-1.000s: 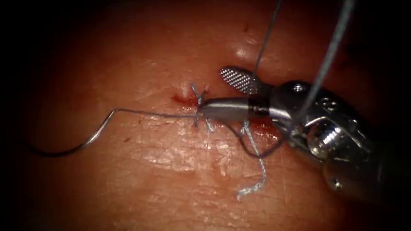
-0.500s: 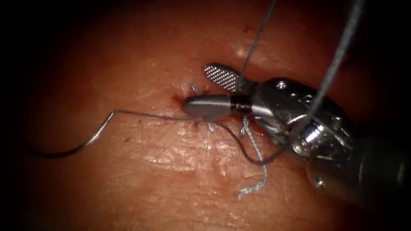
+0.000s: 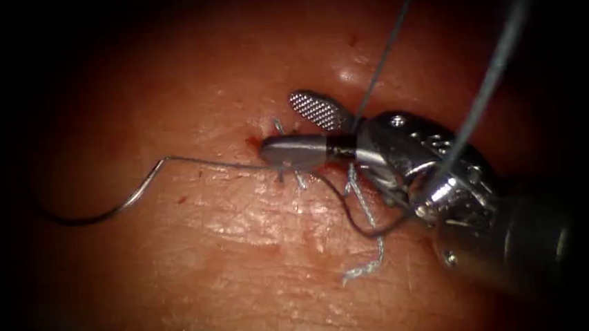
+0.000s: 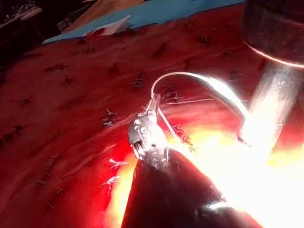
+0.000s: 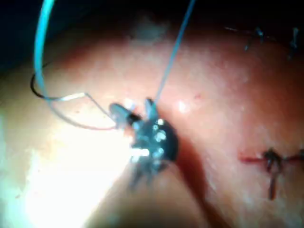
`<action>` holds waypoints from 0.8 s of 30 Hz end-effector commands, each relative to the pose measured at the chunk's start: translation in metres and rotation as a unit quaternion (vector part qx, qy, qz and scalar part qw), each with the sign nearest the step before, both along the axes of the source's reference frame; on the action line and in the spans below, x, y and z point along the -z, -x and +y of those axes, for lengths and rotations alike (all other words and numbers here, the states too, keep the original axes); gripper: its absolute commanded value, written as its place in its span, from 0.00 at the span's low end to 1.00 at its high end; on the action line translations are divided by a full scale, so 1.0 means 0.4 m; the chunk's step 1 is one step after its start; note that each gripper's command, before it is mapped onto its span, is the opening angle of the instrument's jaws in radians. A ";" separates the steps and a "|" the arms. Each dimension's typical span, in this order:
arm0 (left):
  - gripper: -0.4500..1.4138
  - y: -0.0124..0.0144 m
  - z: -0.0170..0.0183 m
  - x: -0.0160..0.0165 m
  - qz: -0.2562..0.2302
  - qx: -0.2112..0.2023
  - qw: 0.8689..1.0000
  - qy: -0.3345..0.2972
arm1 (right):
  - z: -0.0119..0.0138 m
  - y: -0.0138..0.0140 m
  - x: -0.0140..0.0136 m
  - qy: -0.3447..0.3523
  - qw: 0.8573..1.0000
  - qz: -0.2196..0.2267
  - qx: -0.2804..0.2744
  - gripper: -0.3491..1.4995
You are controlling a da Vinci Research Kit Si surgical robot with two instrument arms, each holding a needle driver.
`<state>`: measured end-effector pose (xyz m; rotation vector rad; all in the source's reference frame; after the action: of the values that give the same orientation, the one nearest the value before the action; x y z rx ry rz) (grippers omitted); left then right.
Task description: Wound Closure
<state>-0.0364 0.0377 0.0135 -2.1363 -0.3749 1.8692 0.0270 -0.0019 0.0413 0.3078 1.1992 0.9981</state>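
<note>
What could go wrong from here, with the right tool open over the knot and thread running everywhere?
The right tool sits with jaws open at the stitch in the cut, holding nothing. A thread runs up between the jaws, so closing might cut or snag the wrong strand. Another thread loop drapes under the tool's wrist and could catch as it moves. The needle lies loose on the tissue left of the cut; a tug on its thread could drag it.
</note>
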 end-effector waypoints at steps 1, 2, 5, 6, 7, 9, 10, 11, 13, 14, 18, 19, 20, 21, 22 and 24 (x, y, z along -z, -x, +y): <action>0.00 0.0012 0.0016 -0.0005 -0.001 0.001 1.000 0.002 | 0.0005 -0.0016 -0.0017 0.001 1.000 0.001 0.000 0.80; 0.00 0.0013 0.0016 -0.0006 -0.001 0.001 1.000 0.002 | 0.0006 -0.0017 -0.0017 0.001 1.000 0.001 0.000 0.80; 0.00 0.0014 0.0016 -0.0006 -0.001 0.001 1.000 0.002 | 0.0005 -0.0020 -0.0017 0.001 1.000 0.001 0.000 0.79; 0.00 0.0015 0.0016 -0.0006 -0.001 0.001 1.000 0.002 | 0.0005 -0.0021 -0.0017 0.001 1.000 0.001 0.000 0.78; 0.00 0.0015 0.0016 -0.0006 -0.001 0.001 1.000 0.002 | 0.0005 -0.0022 -0.0017 0.001 1.000 0.001 0.000 0.76; 0.00 0.0015 0.0016 -0.0006 -0.001 0.001 1.000 0.002 | 0.0004 -0.0021 -0.0018 0.001 1.000 0.001 0.000 0.72; 0.00 0.0015 0.0016 -0.0006 -0.001 0.001 1.000 0.002 | 0.0002 -0.0020 -0.0019 0.001 1.000 0.003 0.003 0.61; 0.00 0.0015 0.0016 -0.0006 -0.001 0.001 1.000 0.002 | 0.0001 -0.0019 -0.0019 0.000 1.000 0.005 0.006 0.50; 0.00 0.0015 0.0015 -0.0005 -0.001 0.001 1.000 0.002 | -0.0001 -0.0018 -0.0021 0.004 1.000 0.008 0.016 0.23; 0.00 0.0015 0.0015 -0.0005 -0.001 0.001 1.000 0.002 | -0.0002 -0.0019 -0.0021 0.006 1.000 0.010 0.021 0.14; 0.00 0.0016 0.0015 -0.0005 -0.001 0.001 1.000 0.002 | -0.0007 -0.0017 -0.0014 0.021 0.999 0.018 0.036 0.00; 0.00 0.0016 0.0015 -0.0005 -0.001 0.001 1.000 0.002 | -0.0009 -0.0017 -0.0013 0.021 0.999 0.020 0.037 0.00; 0.00 0.0016 0.0015 -0.0004 -0.001 0.001 1.000 0.002 | -0.0010 -0.0016 -0.0012 0.027 0.999 0.019 0.040 0.00; 0.00 0.0016 0.0014 -0.0004 -0.001 0.001 1.000 0.002 | -0.0011 -0.0016 -0.0011 0.027 0.999 0.019 0.040 0.00; 0.00 0.0016 0.0014 -0.0003 -0.001 0.001 1.000 0.002 | -0.0012 -0.0015 -0.0011 0.029 0.998 0.019 0.043 0.00; 0.00 0.0016 0.0015 -0.0002 -0.001 0.001 1.000 0.002 | -0.0015 -0.0013 -0.0011 0.035 0.998 0.019 0.046 0.00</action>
<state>-0.0366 0.0377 0.0134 -2.1355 -0.3755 1.8681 0.0269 -0.0026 0.0411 0.3250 1.2396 0.8733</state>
